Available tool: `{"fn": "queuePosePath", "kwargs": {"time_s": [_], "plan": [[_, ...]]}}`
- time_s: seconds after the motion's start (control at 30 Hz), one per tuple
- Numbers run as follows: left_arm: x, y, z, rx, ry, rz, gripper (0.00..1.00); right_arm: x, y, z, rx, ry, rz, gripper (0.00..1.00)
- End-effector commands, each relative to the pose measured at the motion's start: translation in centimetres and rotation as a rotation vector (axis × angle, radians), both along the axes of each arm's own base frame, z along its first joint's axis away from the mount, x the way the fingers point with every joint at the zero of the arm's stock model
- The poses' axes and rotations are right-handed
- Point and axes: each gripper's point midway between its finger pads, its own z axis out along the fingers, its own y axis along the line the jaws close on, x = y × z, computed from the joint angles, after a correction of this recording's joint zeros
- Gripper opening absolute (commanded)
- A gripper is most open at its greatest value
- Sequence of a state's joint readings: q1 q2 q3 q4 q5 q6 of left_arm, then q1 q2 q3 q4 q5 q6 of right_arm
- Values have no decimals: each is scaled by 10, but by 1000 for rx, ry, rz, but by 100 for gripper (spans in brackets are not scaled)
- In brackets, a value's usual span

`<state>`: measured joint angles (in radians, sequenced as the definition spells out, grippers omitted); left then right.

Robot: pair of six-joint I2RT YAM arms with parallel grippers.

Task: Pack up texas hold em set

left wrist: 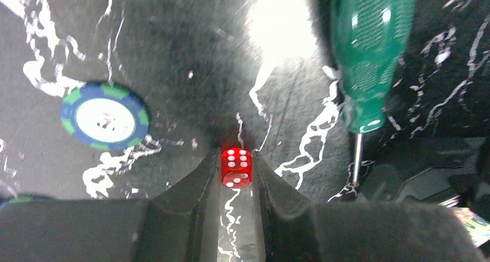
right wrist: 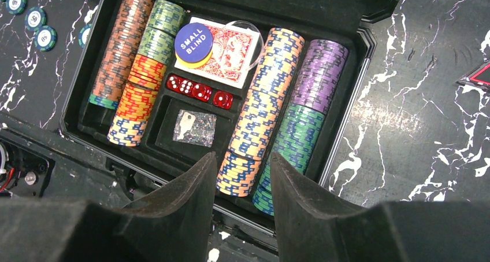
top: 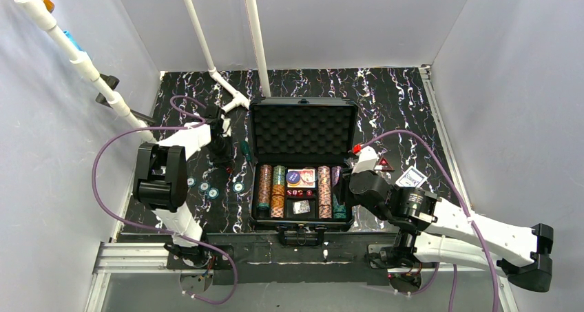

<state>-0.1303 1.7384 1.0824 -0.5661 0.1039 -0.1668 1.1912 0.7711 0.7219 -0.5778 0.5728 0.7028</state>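
The black case (top: 256,188) lies open at the table's middle, its foam-lined lid (top: 303,129) raised at the back. Its tray holds rows of striped chips (right wrist: 267,94), a red card deck (right wrist: 225,56) under a blue "small blind" button (right wrist: 195,42), and four red dice (right wrist: 199,91). My left gripper (left wrist: 237,155) is shut on a red die (left wrist: 236,167) low over the table, left of the case (top: 222,143). My right gripper (right wrist: 242,158) is open and empty above the case's near right corner (top: 351,188). Several loose chips (top: 204,186) lie left of the case.
A green-handled tool (left wrist: 370,59) lies close right of my left gripper, and a blue-green chip (left wrist: 104,115) lies to its left. A red triangle piece (top: 383,164) and a card deck (top: 412,179) lie right of the case. White pipes (top: 206,50) stand at the back.
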Motion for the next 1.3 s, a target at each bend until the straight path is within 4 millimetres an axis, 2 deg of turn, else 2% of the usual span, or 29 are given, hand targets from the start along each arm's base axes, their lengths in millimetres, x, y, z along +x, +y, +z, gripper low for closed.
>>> {"fn": "queuePosePath", "kwargs": {"time_s": [0.0,0.1,0.2,0.27,0.3,0.43,0.63,0.77,0.97,1.27], "plan": [[-23,4,35,6,-1,66,0,5,-2,23,47,-37,-22,46],[-46,-26,85,-204,-117,108,0,5,-6,22,47,-44,-35,47],[-74,-80,127,-515,-196,61,0,6,-5,20,58,-45,-40,47],[-92,-106,142,-604,-209,22,0,6,-1,19,61,-40,-34,47],[-100,-119,142,-628,-200,12,0,7,0,19,60,-38,-33,47],[-119,-168,135,-687,-174,-13,0,7,5,20,57,-29,-22,47],[-122,-227,117,-638,-186,-78,0,4,1,21,76,-19,-30,46],[-120,-257,98,-585,-163,-130,0,2,-3,23,95,-18,-37,46],[-109,-272,67,-495,-135,-114,0,1,-8,24,90,-15,-46,46],[-106,-282,47,-460,-109,-143,0,2,-9,24,82,-19,-51,47]]}}
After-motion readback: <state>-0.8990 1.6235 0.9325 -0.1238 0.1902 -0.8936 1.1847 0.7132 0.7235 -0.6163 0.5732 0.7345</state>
